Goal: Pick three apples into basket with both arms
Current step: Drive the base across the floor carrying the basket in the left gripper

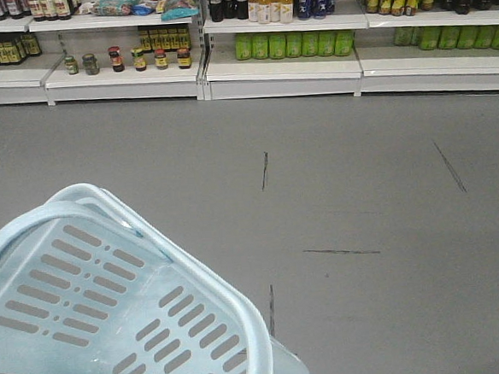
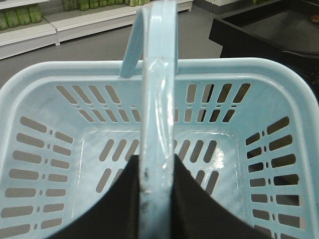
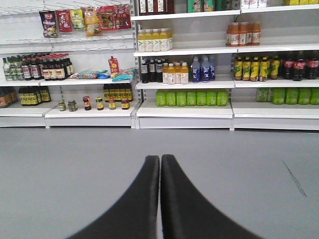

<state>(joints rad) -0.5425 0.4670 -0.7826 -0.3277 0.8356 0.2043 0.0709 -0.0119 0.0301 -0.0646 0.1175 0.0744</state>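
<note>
Left gripper [image 2: 156,167] is narrowed onto the pale blue handle [image 2: 159,74] of the basket [image 2: 30,79], one black finger pressed against each side of the loop. From the wrist view you look at a slant into the slotted basket. In the front view the basket sits tilted at the lower left, above the grey floor [image 1: 361,188]. Right gripper [image 3: 160,162] is fully closed, its two black fingers meeting along their length with nothing between them, pointing across the floor toward the white shelves [image 3: 184,109]. On those shelves stand a row of green bottles [image 3: 189,97], yellow juice bottles [image 3: 152,40], dark bottles with red labels [image 3: 299,67], small jars [image 3: 99,103] and hanging snack packets [image 3: 84,20]. Print shows on many of the labels, but it is too small to read, so I cannot name any brand.
</note>
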